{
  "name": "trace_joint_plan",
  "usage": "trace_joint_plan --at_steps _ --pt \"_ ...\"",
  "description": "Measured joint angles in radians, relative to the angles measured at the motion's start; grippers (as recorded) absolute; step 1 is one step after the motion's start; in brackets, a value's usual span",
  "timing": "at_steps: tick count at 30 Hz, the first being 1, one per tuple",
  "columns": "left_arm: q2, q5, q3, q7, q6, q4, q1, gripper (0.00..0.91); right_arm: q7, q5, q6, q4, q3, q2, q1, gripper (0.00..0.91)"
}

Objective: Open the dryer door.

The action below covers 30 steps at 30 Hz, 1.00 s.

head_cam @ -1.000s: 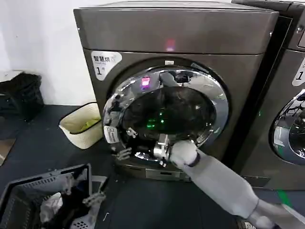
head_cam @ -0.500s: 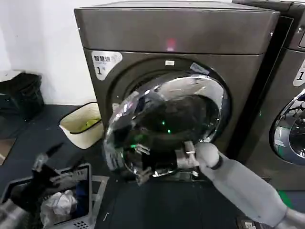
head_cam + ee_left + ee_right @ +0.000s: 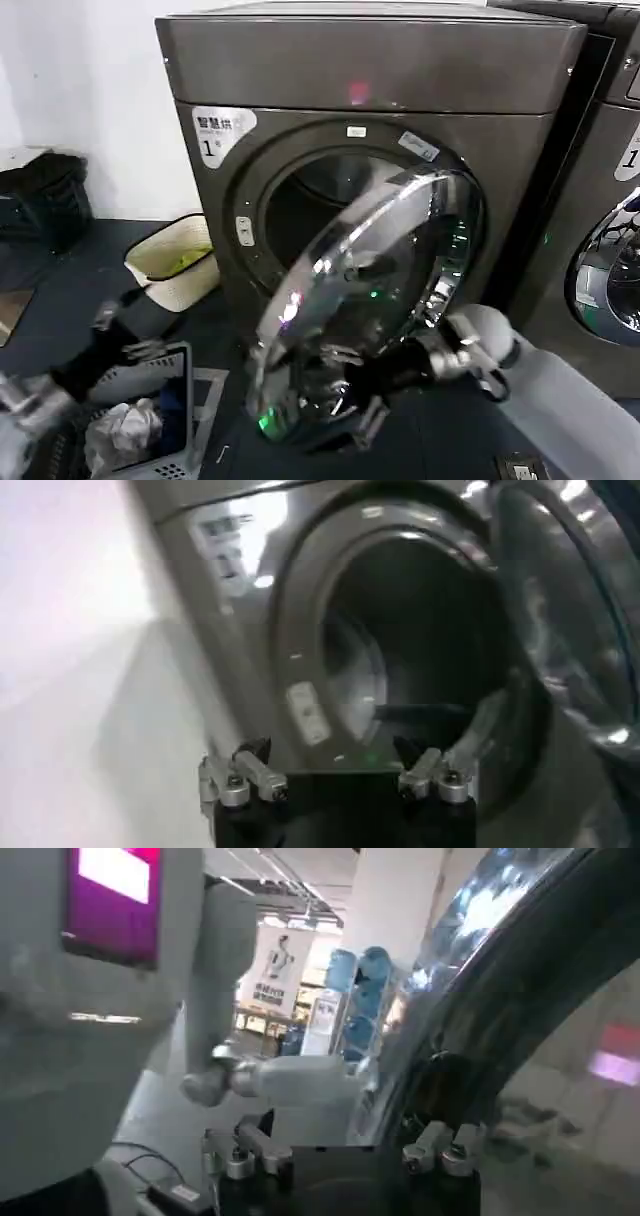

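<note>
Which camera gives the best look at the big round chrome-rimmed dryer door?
The head view: the round chrome-rimmed dryer door shows whole, swung partly open from the bronze-grey dryer. The left wrist view catches one edge; the right wrist view sees just part of the door, its reflective rim close up.

The dark floor (image 3: 60,290) carries the bronze-grey dryer (image 3: 400,70) and a second similar machine (image 3: 600,200) beside it. A cream bin (image 3: 170,262) stands by the wall, a dark bag (image 3: 45,195) sits farther along it, and a laundry basket (image 3: 150,420) rests at the floor's near edge.
</note>
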Motion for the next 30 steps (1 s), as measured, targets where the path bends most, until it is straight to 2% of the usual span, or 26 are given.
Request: trace_joint_plan --at_steps 8,11,16,20,24,28,30 --pt "0.022 0.012 0.279 0.013 -0.003 -0.006 -0.138 0.907 -0.012 0.008 0.000 0.025 0.262 -0.095 -0.213 0.907" --pt "0.011 0.011 0.390 0.012 -0.004 -0.012 -0.190 0.907 -0.018 0.012 0.008 0.046 0.408 -0.134 -0.350 0.907" --pt "-0.001 0.003 0.521 0.010 -0.008 -0.042 -0.244 0.907 -0.028 0.010 0.020 0.067 0.686 -0.136 -0.613 0.907" --pt "-0.009 0.000 0.601 0.010 -0.017 -0.052 -0.272 0.907 0.016 0.000 0.077 0.092 0.937 -0.096 -0.849 0.907" --pt "-0.024 -0.001 0.662 0.003 -0.026 -0.042 -0.303 0.907 0.096 -0.032 0.138 0.122 1.171 -0.015 -1.066 0.907" --pt "-0.044 0.000 0.719 -0.007 -0.035 -0.021 -0.336 0.907 0.181 -0.067 0.209 0.132 1.381 0.109 -1.240 0.907" --pt "-0.056 0.004 0.754 -0.016 -0.040 -0.007 -0.353 0.907 0.259 -0.104 0.262 0.136 1.467 0.183 -1.313 0.907"
